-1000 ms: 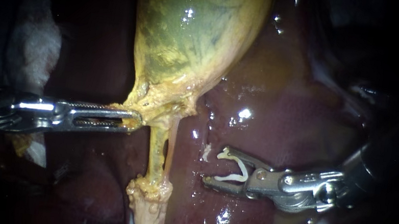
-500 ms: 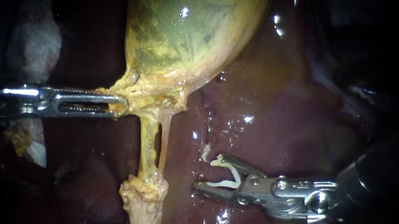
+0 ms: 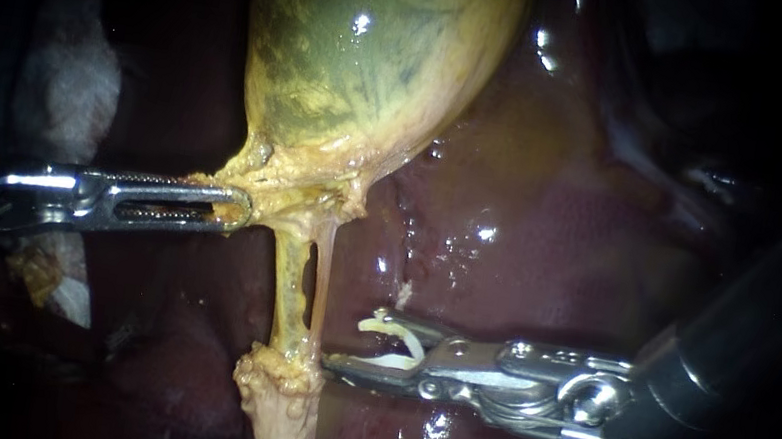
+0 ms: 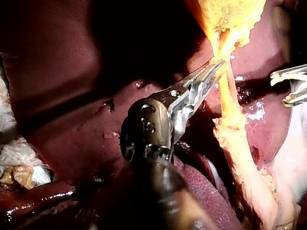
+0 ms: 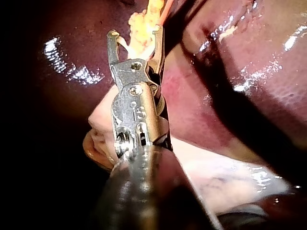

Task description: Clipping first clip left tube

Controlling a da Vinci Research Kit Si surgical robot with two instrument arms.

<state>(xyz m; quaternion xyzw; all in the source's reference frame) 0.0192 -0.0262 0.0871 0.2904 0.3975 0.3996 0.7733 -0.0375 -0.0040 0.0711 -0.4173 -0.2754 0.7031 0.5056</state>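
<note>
Clip [image 3: 379, 326] in right tool [image 3: 351, 338] lies beside, not around, left tube [image 3: 287, 282].

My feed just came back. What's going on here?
The left instrument has its jaws shut on the gallbladder at its narrow end. The right instrument carries a white clip in its jaws, with its tips close to the left tube. That tube has no clip on it yet.

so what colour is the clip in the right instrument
Off-white; the small curved clip shows best in the endoscope view.
</note>
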